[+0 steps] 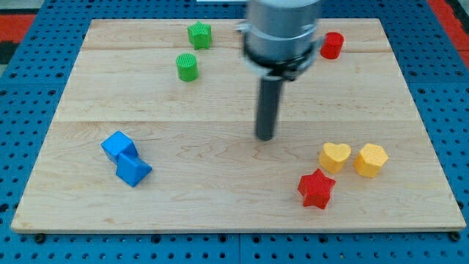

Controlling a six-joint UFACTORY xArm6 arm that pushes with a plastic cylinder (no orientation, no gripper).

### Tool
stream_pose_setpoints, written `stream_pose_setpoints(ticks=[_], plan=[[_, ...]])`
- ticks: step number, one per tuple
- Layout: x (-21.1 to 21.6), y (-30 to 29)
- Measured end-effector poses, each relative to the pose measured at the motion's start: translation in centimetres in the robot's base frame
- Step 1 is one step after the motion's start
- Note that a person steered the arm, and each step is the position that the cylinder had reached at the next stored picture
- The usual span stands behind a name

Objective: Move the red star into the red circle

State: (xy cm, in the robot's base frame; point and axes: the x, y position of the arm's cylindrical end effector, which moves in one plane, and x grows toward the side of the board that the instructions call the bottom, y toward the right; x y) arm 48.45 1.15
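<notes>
The arm's grey housing (283,29) is cut off by the view's top edge and blurred. It hides part of the table (220,198) above my tip (264,137) and covers the left edge of the red cylinder (333,45) up and right of it.

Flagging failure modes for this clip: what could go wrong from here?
1. The yellow heart sits just above the red star, toward the red circle; an upward push may drag it along.
2. My tip stands up-left of the star and may clip it while circling below.
</notes>
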Motion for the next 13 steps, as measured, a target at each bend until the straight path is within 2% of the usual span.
stream_pose_setpoints(ticks=[1,2,3,5,6,7,8,9,10,11,12,13], plan=[[8.8,-5.3],[13.1,-5.2],[13.4,-3.2],[13.4,14.8],[9.7,13.5],[5.1,7.0],[10.0,7.0],[12.1,11.3],[10.8,2.9],[3.8,1.4],[-0.2,-3.7],[-0.4,-7.6]])
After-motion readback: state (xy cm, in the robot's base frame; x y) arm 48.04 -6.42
